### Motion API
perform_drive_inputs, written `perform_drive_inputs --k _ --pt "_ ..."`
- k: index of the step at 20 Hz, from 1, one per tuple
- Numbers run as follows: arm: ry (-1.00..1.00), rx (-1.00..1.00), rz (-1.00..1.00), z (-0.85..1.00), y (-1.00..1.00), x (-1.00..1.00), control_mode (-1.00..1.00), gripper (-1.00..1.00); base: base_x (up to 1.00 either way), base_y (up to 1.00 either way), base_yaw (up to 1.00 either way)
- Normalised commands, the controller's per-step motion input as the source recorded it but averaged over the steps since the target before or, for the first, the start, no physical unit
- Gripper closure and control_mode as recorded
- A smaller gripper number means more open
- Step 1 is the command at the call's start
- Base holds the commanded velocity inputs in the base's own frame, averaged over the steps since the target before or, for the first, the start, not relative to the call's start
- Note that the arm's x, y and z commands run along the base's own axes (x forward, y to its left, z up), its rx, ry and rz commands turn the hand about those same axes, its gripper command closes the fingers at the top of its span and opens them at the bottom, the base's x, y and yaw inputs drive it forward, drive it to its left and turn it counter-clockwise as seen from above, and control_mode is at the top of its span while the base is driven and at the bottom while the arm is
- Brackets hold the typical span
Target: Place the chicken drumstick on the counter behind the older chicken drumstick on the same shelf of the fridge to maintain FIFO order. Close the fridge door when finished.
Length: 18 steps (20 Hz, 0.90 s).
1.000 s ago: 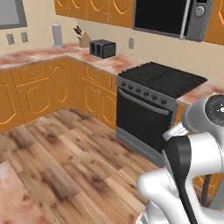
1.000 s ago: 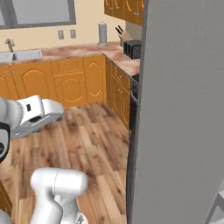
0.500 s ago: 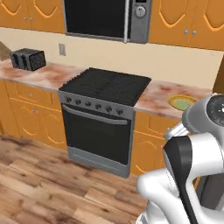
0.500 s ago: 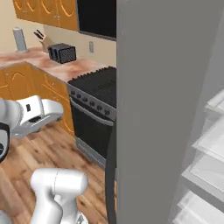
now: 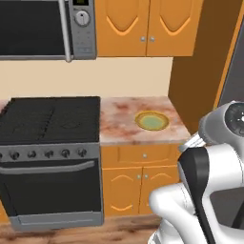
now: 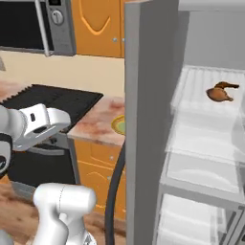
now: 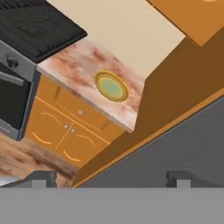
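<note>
While the hand (image 7: 111, 177) stands with its two dark tips spread wide and nothing between them, the tabletop (image 5: 125, 125) of pink marbled stone lies ahead between the black stove (image 5: 50, 119) and the fridge (image 6: 148, 119). On that tabletop, toward 3 o'clock in the left base view, sits a yellow-rimmed plate (image 5: 152, 120) with a greenish centre; the chicken drumstick is not on it, and no dark shape can be made out there. In the right base view the fridge door (image 6: 143, 143) stands open, edge-on, and the older chicken drumstick (image 6: 220, 93) lies on the upper shelf (image 6: 191, 81) at 2 o'clock, its thin bone end pointing right. A microwave (image 5: 45, 28) hangs above the stove at 10 o'clock.
</note>
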Motion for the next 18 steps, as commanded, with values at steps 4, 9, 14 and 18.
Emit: perform_drive_inputs --k 4,9,14,18 --pt "0.00 0.00 0.00 0.00 0.00 0.00 1.00 -1.00 0.58 0.44 -0.82" --pt "0.00 0.00 0.00 0.00 0.00 0.00 1.00 -1.00 0.68 0.59 -0.68" --pt "0.00 0.00 0.00 0.00 0.00 0.00 1.00 -1.00 0.56 0.06 -0.39" --pt "0.00 0.00 0.00 0.00 0.00 0.00 1.00 -1.00 0.15 -0.19 -0.20"
